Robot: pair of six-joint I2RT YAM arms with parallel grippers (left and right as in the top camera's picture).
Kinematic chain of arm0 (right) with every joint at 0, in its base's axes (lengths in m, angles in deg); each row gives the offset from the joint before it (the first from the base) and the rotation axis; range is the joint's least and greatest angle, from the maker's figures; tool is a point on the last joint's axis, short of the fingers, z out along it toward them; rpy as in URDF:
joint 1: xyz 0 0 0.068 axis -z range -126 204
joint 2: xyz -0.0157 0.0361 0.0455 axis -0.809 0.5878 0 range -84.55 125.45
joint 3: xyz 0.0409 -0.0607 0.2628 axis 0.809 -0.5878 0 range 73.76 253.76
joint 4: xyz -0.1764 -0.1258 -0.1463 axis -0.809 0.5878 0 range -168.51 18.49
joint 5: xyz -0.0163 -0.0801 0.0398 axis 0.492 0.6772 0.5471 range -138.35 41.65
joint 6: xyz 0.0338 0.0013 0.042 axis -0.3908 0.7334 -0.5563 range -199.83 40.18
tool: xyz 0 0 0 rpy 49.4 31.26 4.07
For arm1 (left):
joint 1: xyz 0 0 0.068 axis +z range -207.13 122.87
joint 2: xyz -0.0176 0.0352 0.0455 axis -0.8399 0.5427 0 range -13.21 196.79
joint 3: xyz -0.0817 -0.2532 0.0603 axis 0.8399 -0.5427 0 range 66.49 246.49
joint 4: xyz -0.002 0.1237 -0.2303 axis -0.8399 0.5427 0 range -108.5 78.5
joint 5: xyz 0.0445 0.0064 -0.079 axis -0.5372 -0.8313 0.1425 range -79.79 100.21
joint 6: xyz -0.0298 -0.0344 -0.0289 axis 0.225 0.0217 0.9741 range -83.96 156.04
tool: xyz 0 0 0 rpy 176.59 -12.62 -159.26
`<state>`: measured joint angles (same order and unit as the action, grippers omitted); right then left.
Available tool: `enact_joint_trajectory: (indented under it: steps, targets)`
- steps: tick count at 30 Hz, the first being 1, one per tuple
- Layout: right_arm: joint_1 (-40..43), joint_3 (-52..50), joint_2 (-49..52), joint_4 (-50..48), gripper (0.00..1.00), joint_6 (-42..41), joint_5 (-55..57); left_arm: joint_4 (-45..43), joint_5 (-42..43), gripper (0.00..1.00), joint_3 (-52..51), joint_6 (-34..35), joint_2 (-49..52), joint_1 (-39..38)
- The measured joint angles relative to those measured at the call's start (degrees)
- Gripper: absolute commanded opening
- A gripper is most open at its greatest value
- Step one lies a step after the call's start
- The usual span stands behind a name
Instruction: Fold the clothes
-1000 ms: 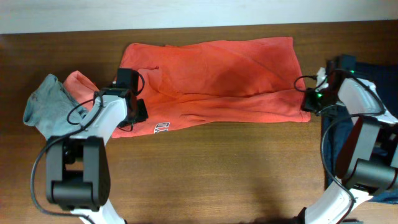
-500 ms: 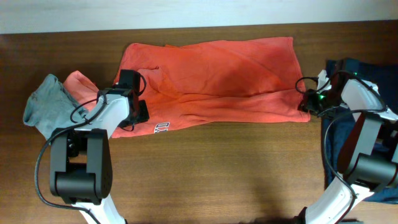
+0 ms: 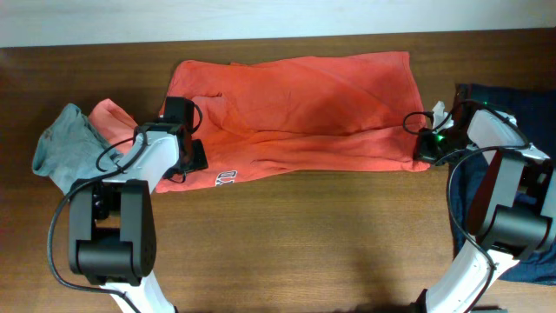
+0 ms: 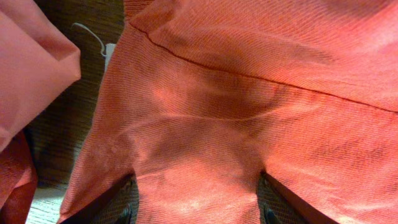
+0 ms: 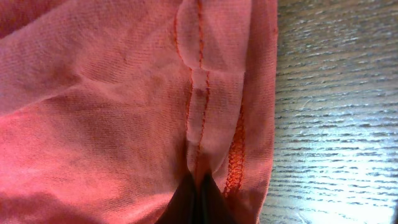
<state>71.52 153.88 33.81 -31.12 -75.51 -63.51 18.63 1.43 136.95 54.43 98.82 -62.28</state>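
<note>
Overhead, the coral T-shirt (image 3: 304, 113) lies spread across the upper middle of the table (image 3: 304, 248), and an arm works at each end of it. At the right edge of the shirt, the right gripper (image 5: 196, 198) is clenched: its wrist view shows the two dark fingers drawn together on the stitched hem (image 5: 198, 93), right at the shirt's lower right corner, with bare wood just beside it.

At the left end, the left gripper (image 4: 198, 206) is spread wide. Its fingers (image 4: 118, 200) show far apart at the bottom of the wrist view with a tongue of coral cloth running between them, and nothing is pinched there yet. The white lettering (image 3: 226, 180) peeks out on the lower left edge, just beside that arm.

This looks like the grasping stage of a fold, with one corner secured and the other not. The next move calls for both arms to drag the shirt over the table toward the front together, before the left jaws close, level, so the shirt doesn't skew.

The other pieces wait to the sides: a grey-teal piece (image 3: 61, 148) and a coral piece (image 3: 109, 115) at far left, and a navy piece (image 3: 532, 97) at far right.
</note>
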Motion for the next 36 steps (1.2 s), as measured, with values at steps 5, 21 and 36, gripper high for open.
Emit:
enact_joint_trajectory:
  steps: [5,21,36]
  targets:
    - [-0.1,0.4,0.0,3.3,0.04,-0.1,2.9,0.9,1.7,0.38,0.8,-0.7,0.6,0.0]
    - [-0.5,0.6,0.2,20.9,0.04,-4.8,16.7,12.8,5.7,0.36,-4.9,-0.6,-2.4,0.5]
    - [-0.5,-2.8,0.6,27.6,0.04,-7.4,19.0,20.1,9.9,0.34,-7.3,-2.6,-3.0,2.2]
